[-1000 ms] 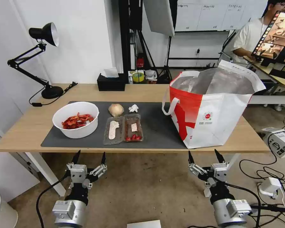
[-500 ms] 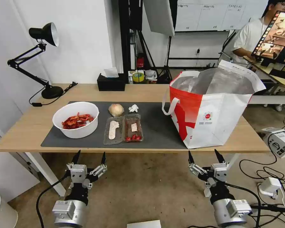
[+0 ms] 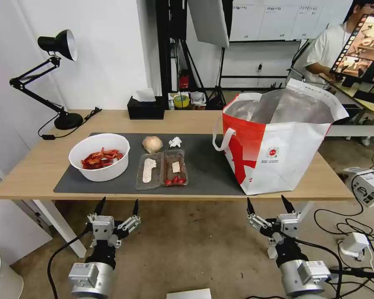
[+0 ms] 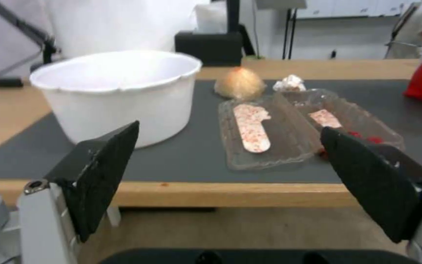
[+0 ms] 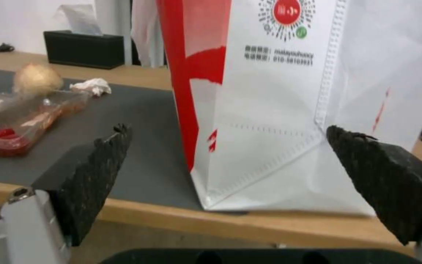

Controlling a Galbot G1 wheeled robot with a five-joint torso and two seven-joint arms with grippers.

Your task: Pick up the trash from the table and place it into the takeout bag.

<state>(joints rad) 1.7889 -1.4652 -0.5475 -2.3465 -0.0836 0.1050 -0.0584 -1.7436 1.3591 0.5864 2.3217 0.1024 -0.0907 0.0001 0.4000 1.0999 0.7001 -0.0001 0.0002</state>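
On the table (image 3: pixel 41 166), a dark grey mat holds the trash: a white bowl (image 3: pixel 99 157) of red shells, a beige lumpy ball (image 3: pixel 152 144), a small white tissue ball (image 3: pixel 175 142) and an open clear clamshell tray (image 3: pixel 162 169) with red bits. The white-and-red takeout bag (image 3: pixel 278 145) stands open at the mat's right end. Both grippers are in front of the table's front edge: my left gripper (image 3: pixel 117 206) is open in front of the bowl and tray, my right gripper (image 3: pixel 268 204) is open in front of the bag. The left wrist view faces the bowl (image 4: pixel 118 93) and tray (image 4: pixel 289 126); the right wrist view faces the bag (image 5: pixel 299 102).
A black tissue box (image 3: pixel 145 109) sits at the table's back edge and a black desk lamp (image 3: pixel 56 74) at the back left. Cables and a white adapter (image 3: pixel 355 245) lie on the floor at the right. A white table leg (image 3: pixel 60 226) stands near my left arm.
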